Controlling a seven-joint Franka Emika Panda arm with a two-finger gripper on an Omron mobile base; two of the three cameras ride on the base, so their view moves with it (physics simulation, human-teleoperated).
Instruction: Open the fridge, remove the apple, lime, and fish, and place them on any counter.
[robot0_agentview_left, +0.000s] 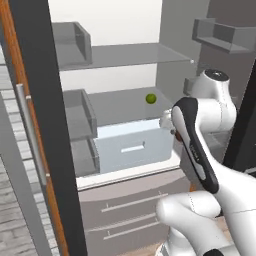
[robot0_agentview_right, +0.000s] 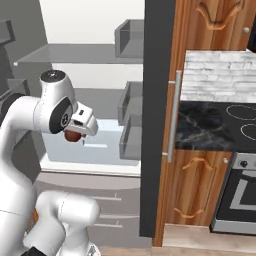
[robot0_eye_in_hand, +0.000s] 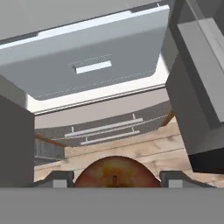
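The two-finger gripper (robot0_eye_in_hand: 114, 175) has the small dark red-brown round apple (robot0_eye_in_hand: 114, 171) pinched between its dark fingertips, jaws spread wide around the fruit. In the right base view that apple (robot0_agentview_right: 73, 136) hangs under the white hand, in front of the tall grey stainless fridge (robot0_agentview_right: 150, 150), whose doors stand open on the white interior. The little bright yellow-green round lime (robot0_agentview_left: 151, 98) sits on a grey shelf, at about eleven o'clock from the hand in the left base view. I cannot spot the fish.

Here's the danger: the fruit is round and smooth, so a quick swing could roll it out of the grip. The black marble counter (robot0_agentview_right: 200, 127) lies at three o'clock, beyond the dark door edge, and I'd say a tight turn could clip that door or knock the apple loose.
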